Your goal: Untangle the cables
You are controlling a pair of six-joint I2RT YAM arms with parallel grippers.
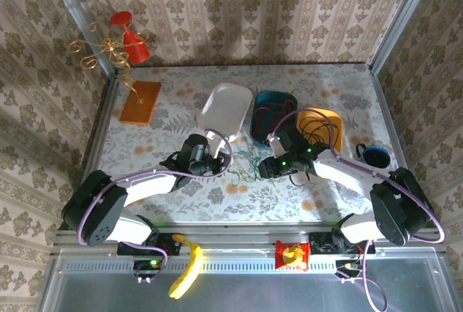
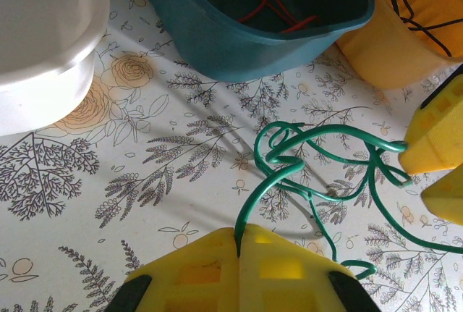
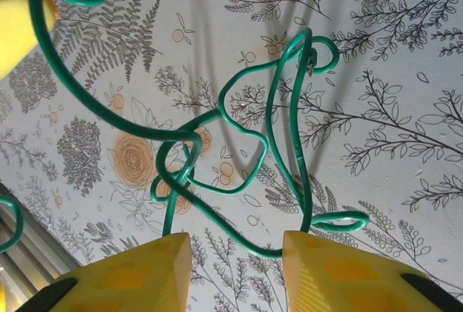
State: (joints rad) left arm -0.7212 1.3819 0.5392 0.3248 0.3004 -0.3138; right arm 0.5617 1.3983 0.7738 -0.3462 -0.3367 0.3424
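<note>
Tangled green cable in loose loops

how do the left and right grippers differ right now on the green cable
The left gripper is shut, pinching the green cable at its fingertips. The right gripper is open, and a loop of the cable lies ungripped between its spread fingers. Both have yellow fingers and point down at the floral table.

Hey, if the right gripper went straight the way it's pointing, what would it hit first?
Probably the green cable: its loops lie just ahead of the open right gripper, one strand crossing between its fingertips. The tabletop lies behind; depth is unclear.
</note>
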